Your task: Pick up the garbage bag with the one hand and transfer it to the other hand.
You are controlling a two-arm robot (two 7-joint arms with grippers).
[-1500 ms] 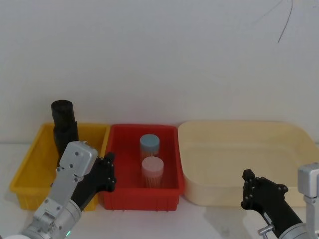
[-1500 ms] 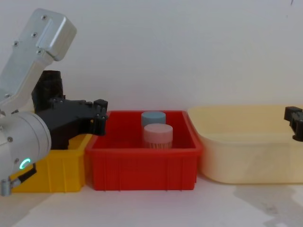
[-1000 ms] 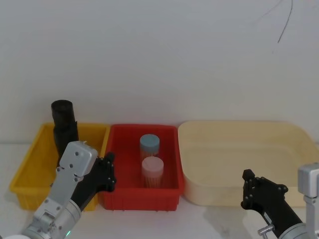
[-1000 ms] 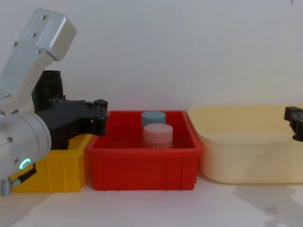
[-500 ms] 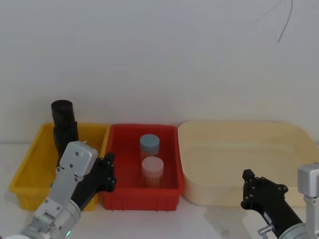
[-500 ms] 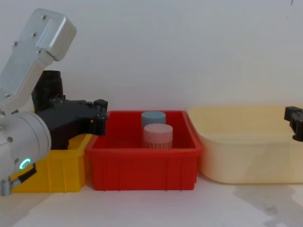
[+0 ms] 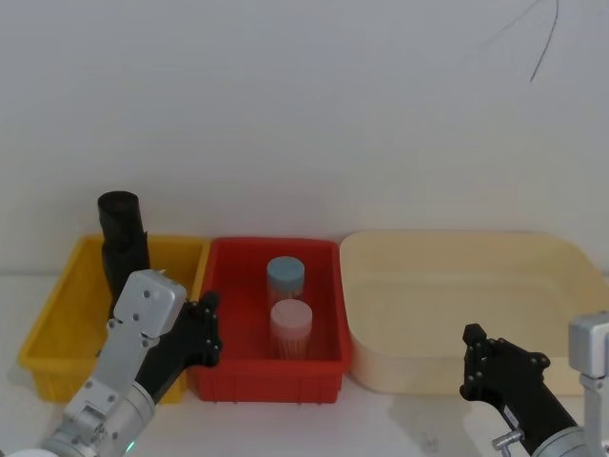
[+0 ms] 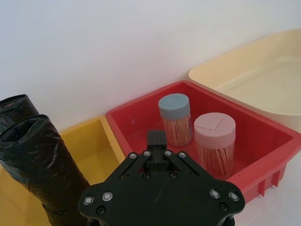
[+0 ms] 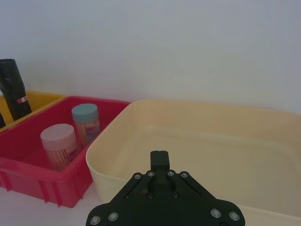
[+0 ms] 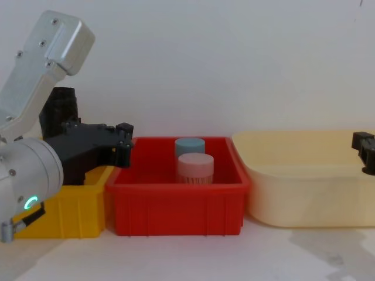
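Step now: reaching for the garbage bag (image 8: pixel 40 160), pick not yet done. The bag stands upright in the back left corner of the yellow bin (image 7: pixel 52 307), which sits at the left end of the bench (image 10: pixel 176 257). A slim roll (image 8: pixel 14 106) stands just behind the bag, v. close, so the 2 are easy to mix up. The L gripper (image 8: pixel 156 137) hangs over the front right part of the yellow bin, by the wall it shares w/ the red bin (image 7: pixel 276 244). Its fingers are pressed together & hold nothing. It is near the bag but not touching it. The R gripper (image 9: pixel 160 157) waits low at the front right of the bench, before the cream tub (image 7: pixel 447 238), fingers also pressed together & empty. A blue-lid jar (image 7: pixel 285 271) & a pink-lid jar (image 7: pixel 290 319) stand in the red bin, not part of the job. Next move, I think: L fingers must spread wide, swing back & left to the fat roll, not the slim 1, then squeeze round its middle. After that, lift straight up so it clears the bin wall, then carry it to the R gripper, which must spread its fingers 1st.
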